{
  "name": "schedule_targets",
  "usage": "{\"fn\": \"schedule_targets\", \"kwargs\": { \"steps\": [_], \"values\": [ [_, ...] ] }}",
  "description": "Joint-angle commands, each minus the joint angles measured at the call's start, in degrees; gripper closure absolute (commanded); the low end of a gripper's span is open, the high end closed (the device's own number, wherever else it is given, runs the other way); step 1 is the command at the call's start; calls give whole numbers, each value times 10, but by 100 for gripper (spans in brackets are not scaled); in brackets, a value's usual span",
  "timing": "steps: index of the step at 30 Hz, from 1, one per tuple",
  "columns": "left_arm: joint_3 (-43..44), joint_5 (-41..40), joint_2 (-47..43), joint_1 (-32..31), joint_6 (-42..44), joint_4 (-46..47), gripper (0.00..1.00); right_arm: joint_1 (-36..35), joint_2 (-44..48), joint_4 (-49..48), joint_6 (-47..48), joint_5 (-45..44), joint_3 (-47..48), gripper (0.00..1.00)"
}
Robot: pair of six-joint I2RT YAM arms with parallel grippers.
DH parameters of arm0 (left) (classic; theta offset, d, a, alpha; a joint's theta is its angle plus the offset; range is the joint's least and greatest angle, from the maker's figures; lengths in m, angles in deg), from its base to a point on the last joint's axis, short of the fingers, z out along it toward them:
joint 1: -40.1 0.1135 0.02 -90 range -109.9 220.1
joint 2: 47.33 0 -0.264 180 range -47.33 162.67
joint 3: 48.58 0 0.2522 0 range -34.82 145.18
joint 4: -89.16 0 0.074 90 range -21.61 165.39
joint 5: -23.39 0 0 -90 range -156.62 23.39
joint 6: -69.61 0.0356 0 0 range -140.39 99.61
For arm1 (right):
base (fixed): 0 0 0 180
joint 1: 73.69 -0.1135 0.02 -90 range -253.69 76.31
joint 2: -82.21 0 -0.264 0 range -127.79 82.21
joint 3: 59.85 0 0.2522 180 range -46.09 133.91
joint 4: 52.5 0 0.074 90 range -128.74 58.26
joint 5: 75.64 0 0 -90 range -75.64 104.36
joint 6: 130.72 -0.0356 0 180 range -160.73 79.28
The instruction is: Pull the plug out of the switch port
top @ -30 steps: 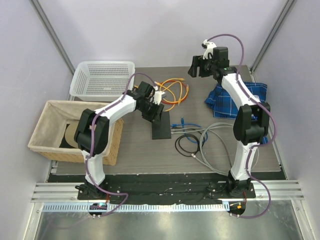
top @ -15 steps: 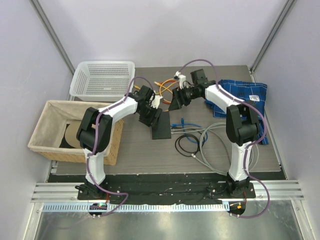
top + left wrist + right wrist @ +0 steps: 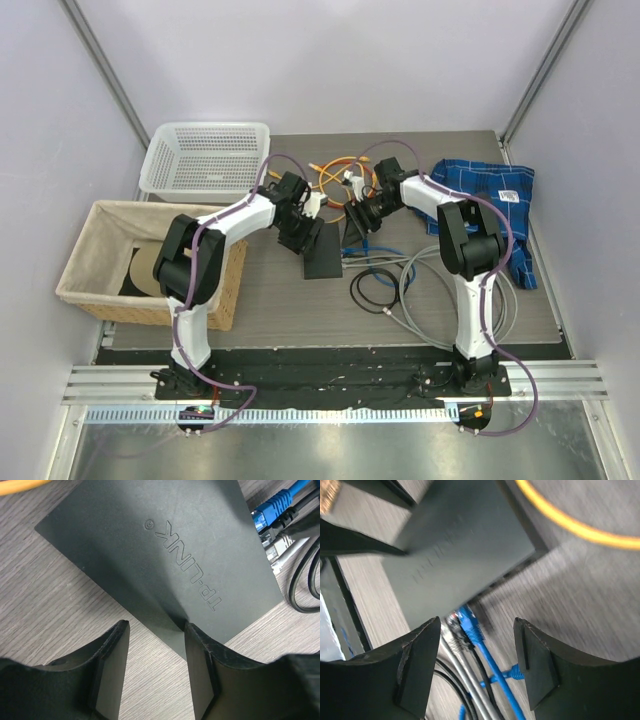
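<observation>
The switch (image 3: 325,252) is a flat black box with a TP-LINK logo (image 3: 165,555), lying mid-table. My left gripper (image 3: 300,232) is open over its left edge (image 3: 156,626). One finger (image 3: 200,650) rests on the switch top; the other (image 3: 112,652) is over bare table. A blue plug (image 3: 470,622) sits in a socket on the switch's right edge, and a grey plug (image 3: 451,625) sits beside it. My right gripper (image 3: 358,218) hovers open just above them (image 3: 476,627). The blue cable runs between its fingers, and nothing is gripped. The left wrist view shows the blue plug (image 3: 272,505) at top right.
An orange cable (image 3: 345,185) loops behind the switch. Grey cable (image 3: 430,290) and black cable (image 3: 375,290) coil at the front right. A blue plaid cloth (image 3: 490,195) lies at the right. A white mesh basket (image 3: 205,158) and a wicker basket (image 3: 100,265) stand at the left.
My right arm swung down from high at the back to the switch's socket edge, its jaws narrowing a little. The left gripper stayed on the switch.
</observation>
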Motion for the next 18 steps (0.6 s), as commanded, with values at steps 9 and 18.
{"fn": "schedule_targets", "kwargs": {
  "steps": [9,18],
  "values": [
    [-3,-25,42,13,25,-16,52,-9,-35,45,54,-2,13,38],
    [-9,-27,37,13,28,-16,52,-18,-63,48,46,5,23,45]
  ]
}}
